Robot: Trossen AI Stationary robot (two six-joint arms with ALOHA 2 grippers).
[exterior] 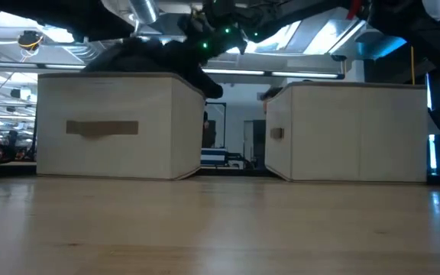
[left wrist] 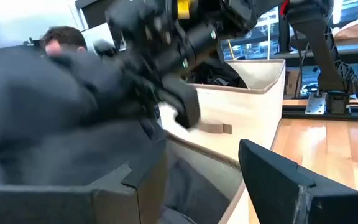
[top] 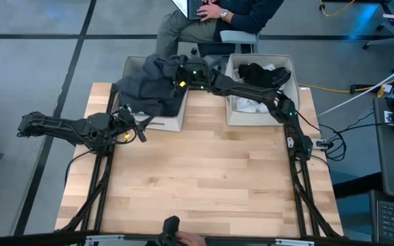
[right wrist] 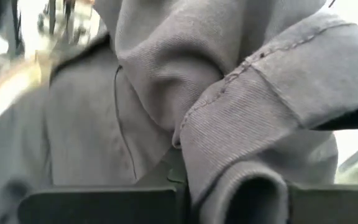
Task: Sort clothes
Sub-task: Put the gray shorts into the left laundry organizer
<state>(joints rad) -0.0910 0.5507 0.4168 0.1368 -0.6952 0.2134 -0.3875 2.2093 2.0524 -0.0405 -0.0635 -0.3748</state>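
Observation:
The large dark grey garment (top: 146, 85) is heaped on the left beige bin (top: 163, 123) and spills over its far and left rims. My right gripper (top: 178, 76) reaches across from the right and is shut on this garment above the bin. It fills the right wrist view (right wrist: 166, 93). My left gripper (top: 139, 126) is open at the left bin's near left corner. Its fingers (left wrist: 272, 180) stand apart, with the garment (left wrist: 42, 106) ahead of them. The right beige bin (top: 232, 116) holds a black garment (top: 262, 74) and a white one (top: 248, 106). My right gripper pinches a bunched fold of the dark grey garment at a ribbed, stitched band (right wrist: 229, 143) between its two fingers, several layers thick. The fingers come from the table's right, slanting down. The rest of the garment lies slack on the left bin and drapes over its rim.
A seated person (top: 211, 17) is just behind the table's far edge, between the bins. The two bins stand side by side at the far edge with a gap between them (exterior: 235, 153). Bare wood tabletop (top: 204, 178) lies in front of them.

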